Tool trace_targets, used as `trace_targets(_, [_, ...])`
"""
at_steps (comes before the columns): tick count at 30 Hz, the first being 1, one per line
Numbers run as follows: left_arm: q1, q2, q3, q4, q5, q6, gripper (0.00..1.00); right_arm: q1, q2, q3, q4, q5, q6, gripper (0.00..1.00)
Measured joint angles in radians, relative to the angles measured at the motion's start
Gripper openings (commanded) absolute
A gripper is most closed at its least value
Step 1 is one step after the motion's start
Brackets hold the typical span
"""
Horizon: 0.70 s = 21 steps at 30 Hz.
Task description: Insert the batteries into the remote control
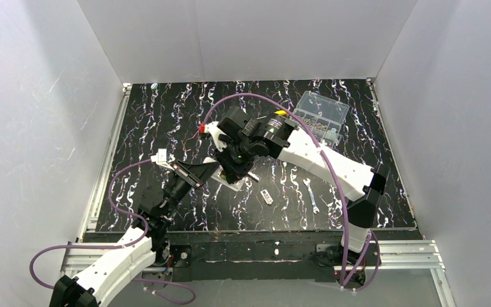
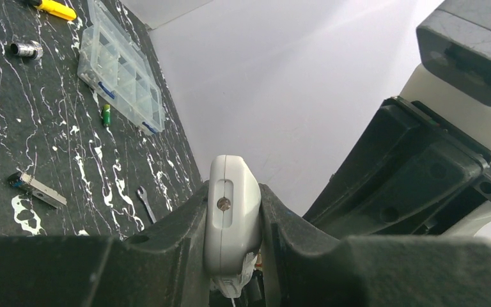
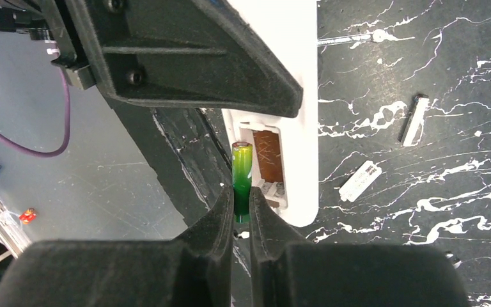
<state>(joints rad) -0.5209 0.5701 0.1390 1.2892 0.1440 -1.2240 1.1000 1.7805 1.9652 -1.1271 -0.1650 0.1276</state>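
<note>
Right gripper (image 3: 241, 206): narrow, pinching the battery (image 3: 241, 173) by its lower half, tip toward 12 o'clock.
Left gripper (image 2: 233, 206): clamped on the remote control (image 3: 302, 166), held on edge.
Battery place: just beside the open bay (image 3: 270, 160), at its 9 o'clock.
Handling: light, stiff, slick casing; may pivot, so a mid-body hold suits.
Right arm pose: stretched across from 4 o'clock, wrist bent down over the remote control.
</note>
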Motion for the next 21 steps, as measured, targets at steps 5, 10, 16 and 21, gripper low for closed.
trace_targets(5, [0.0, 0.005, 0.0, 0.005, -0.007, 0.0, 0.0, 0.004, -0.005, -0.009, 0.002, -0.017, 0.0, 0.17])
trace_targets(10, [0.0, 0.005, 0.0, 0.009, -0.013, 0.0, 0.0, 0.007, -0.005, -0.019, 0.0, -0.019, 0.001, 0.17])
trace_targets(16, [0.0, 0.005, 0.0, 0.012, -0.018, 0.0, 0.0, 0.008, -0.007, -0.032, 0.001, -0.009, 0.005, 0.16])
trace_targets(21, [0.001, 0.005, 0.0, 0.013, -0.027, 0.0, 0.0, 0.008, -0.012, -0.032, 0.005, 0.013, 0.016, 0.16])
